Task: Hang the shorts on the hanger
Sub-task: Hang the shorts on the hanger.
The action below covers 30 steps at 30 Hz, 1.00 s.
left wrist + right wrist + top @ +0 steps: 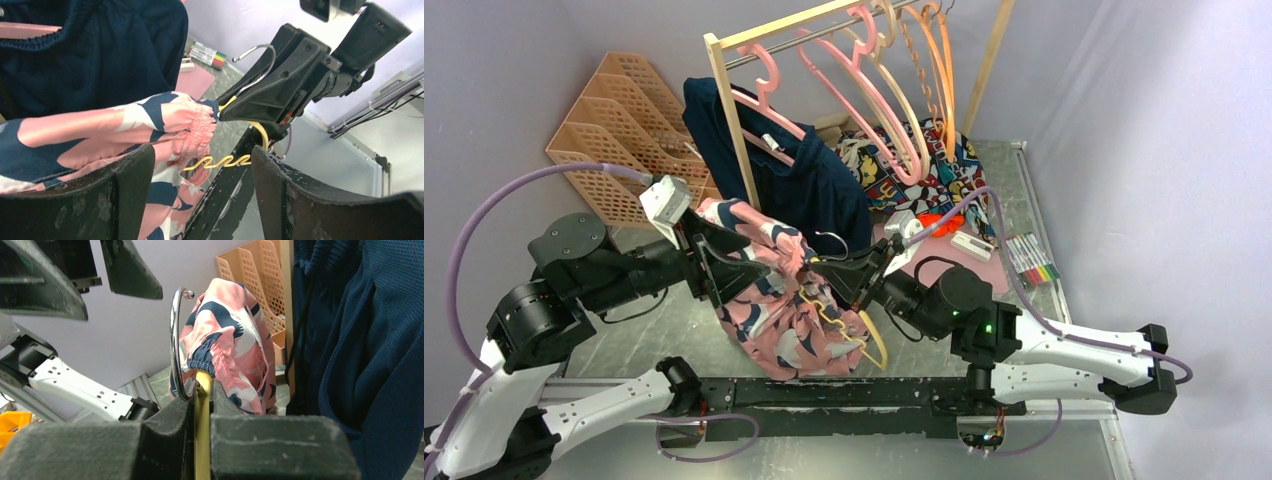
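Right gripper (200, 426) clamped on the neck of the hanger (202, 390), just below its wire hook. Left gripper (200, 157) gapes wide and pinches nothing; the shorts (100, 135) hang clear of both fingers. We should hold the hanger steady while the waistband feeds along its arm. Mid-table, hook up, long axis slanting near-right.
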Motion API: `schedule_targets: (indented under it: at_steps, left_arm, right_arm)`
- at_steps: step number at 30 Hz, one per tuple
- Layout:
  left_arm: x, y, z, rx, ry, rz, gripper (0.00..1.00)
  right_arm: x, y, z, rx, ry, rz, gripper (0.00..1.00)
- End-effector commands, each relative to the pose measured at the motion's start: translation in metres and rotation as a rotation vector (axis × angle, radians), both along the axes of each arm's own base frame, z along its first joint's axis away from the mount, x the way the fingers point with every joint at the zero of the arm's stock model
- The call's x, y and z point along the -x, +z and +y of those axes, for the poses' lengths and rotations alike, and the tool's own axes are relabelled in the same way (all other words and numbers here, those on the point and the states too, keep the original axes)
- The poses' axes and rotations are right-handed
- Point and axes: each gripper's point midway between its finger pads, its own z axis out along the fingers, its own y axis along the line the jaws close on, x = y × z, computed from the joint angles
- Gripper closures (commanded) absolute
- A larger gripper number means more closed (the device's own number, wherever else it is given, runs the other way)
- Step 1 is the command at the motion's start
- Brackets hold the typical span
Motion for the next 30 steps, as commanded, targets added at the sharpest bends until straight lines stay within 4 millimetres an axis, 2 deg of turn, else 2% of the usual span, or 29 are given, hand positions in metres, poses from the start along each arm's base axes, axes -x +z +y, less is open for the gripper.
schedule_targets:
  at_steps: [1, 12, 18, 24, 27, 30]
  left_arm:
    - [-0.001, -0.025, -0.001, -0.083, -0.016, 0.020, 0.26]
    - [-0.005, -0.060, 0.000, -0.186, -0.009, 0.081, 0.32]
    - [-0.015, -0.078, 0.011, -0.256, 0.067, 0.096, 0.30]
    - [-0.023, -0.091, 0.013, -0.291, 0.102, 0.103, 0.29]
    - [-0.028, -0.096, 0.013, -0.307, 0.118, 0.105, 0.35]
    - [-0.031, -0.096, 0.014, -0.318, 0.130, 0.101, 0.49]
  right_arm:
    - [-0.007, 0.040, -0.007, -0.161, -0.045, 0.003, 1.00]
    - [-0.003, 0.039, 0.027, -0.199, 0.017, 0.021, 1.00]
    - [-0.001, 0.039, 0.036, -0.218, 0.044, 0.041, 1.00]
    - [-0.001, 0.038, 0.045, -0.227, 0.055, 0.065, 1.00]
    - [0.001, 0.037, 0.050, -0.228, 0.071, 0.070, 1.00]
    - [0.001, 0.037, 0.052, -0.226, 0.078, 0.069, 1.00]
